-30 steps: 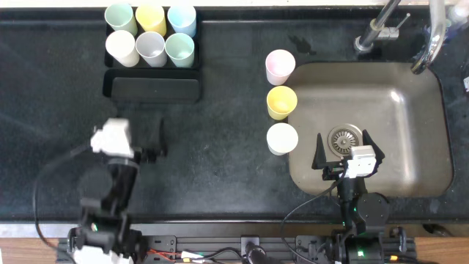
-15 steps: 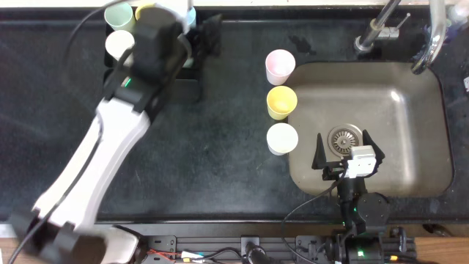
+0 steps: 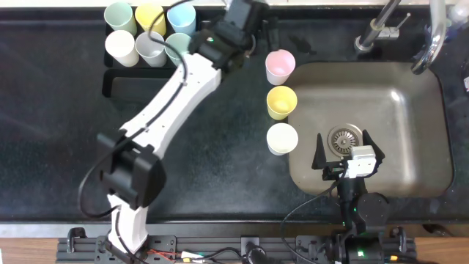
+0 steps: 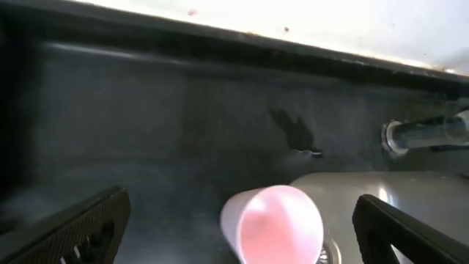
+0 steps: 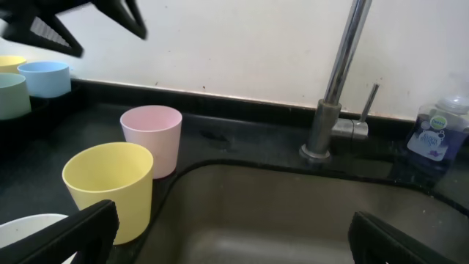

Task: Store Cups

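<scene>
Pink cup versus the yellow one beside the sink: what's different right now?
The pink cup stands nearer the faucet; the yellow cup sits next along the sink edge. The open left gripper is lined up on the pink cup; the yellow cup has none over it. Both stand upright and empty.

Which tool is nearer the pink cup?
Left. The left tool hangs open close by the pink cup; the right tool sits open over the sink, farther off.
</scene>
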